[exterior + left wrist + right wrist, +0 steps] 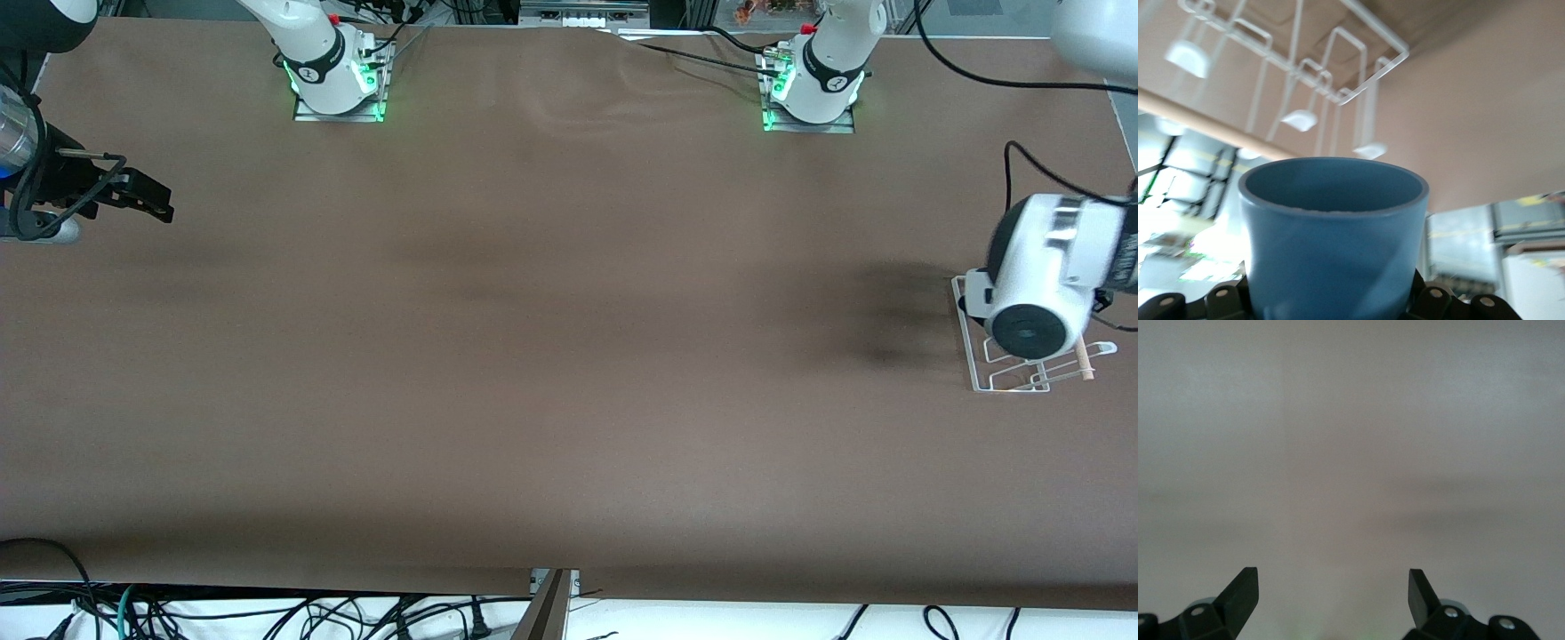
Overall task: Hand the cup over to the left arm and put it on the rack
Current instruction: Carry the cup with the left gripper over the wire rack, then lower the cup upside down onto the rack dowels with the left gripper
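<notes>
I see my left gripper (1331,313) clenching the cup (1333,237) over the rack (1005,373) at the tabletop (551,356) edge; right gripper (1333,597), jaws released, waits.

The left arm (1040,276) reaches down at its own end of the desk, its pincer (1331,308) clamped tight. The right arm waits at its end, its pincer (1333,590) spread wide and holding nothing.
</notes>
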